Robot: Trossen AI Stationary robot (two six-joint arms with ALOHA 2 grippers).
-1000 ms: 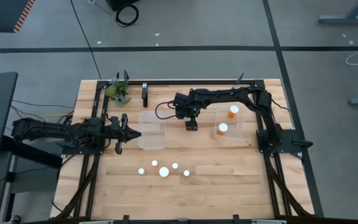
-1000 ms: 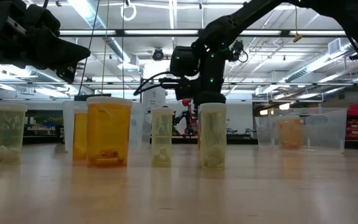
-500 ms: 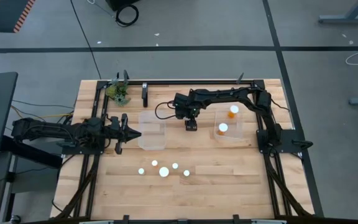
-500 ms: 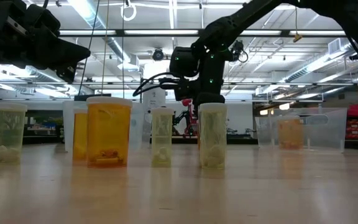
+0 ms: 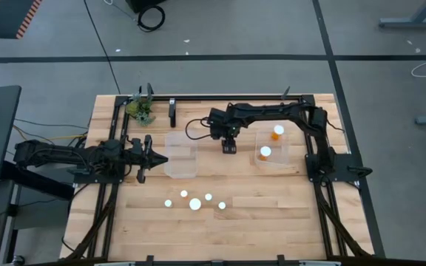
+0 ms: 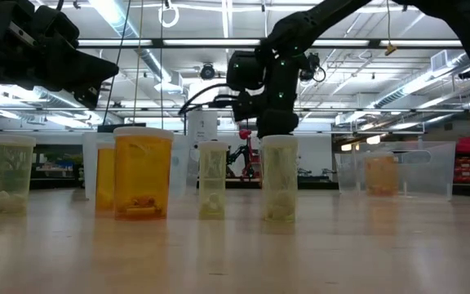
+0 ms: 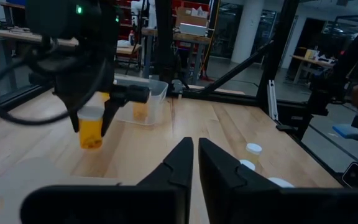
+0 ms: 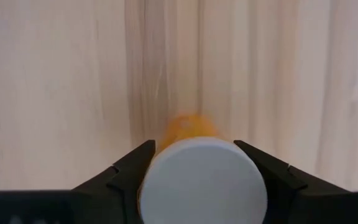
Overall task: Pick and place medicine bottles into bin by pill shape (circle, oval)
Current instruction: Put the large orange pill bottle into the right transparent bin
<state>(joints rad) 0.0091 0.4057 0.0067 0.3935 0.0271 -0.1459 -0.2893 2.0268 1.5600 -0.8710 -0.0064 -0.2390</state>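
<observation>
while the wooden table (image 5: 272, 214) fills the middle of a grey concrete floor, the level view looks past it into a workshop with ceiling strip lights and shelving. two clear tubs sit on the boards: the left tub (image 5: 180, 155) beside the left arm, and the right tub (image 5: 271, 148) with two white-capped amber bottles inside it (image 5: 265, 153). five white-capped bottles (image 5: 195, 204) stand in a loose row nearer the front edge, well apart from the tubs. compared with a second ago, the right arm has risen: its wrist sits higher in the level view and has shifted slightly toward the right tub from above, and its fingers have drawn in. the right gripper (image 8: 201, 165) is now partly closed around an amber bottle (image 7: 91, 127), one finger pressed to each side of its white cap, hanging it clear of the table between the tubs. the left gripper (image 7: 195, 155) waits by the left tub, fingers together, holding nothing.
</observation>
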